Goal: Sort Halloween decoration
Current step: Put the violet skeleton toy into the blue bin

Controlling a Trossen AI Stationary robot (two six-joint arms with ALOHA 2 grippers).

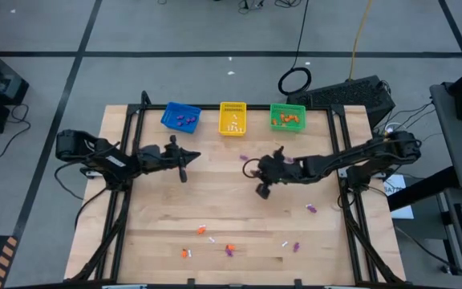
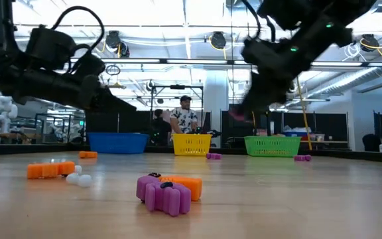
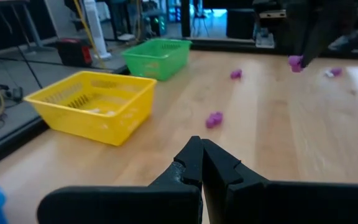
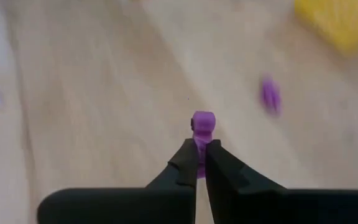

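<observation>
While the left gripper (image 3: 201, 163) is kept closed and empty above the table (image 1: 215, 201) near the blue basket (image 1: 180, 116), a purple trinket (image 4: 202, 124) is pinched between the closed fingers of the right gripper (image 4: 201, 160), raised over the table's middle.

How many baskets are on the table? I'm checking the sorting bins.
3, in a row along the table's far edge: blue basket on the left, yellow basket in the middle, green basket on the right.

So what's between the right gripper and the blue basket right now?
In the high view, the left gripper sits near that line. Otherwise wood with a loose purple trinket on it runs from the right gripper, shut on a purple trinket, to the blue basket.
</observation>
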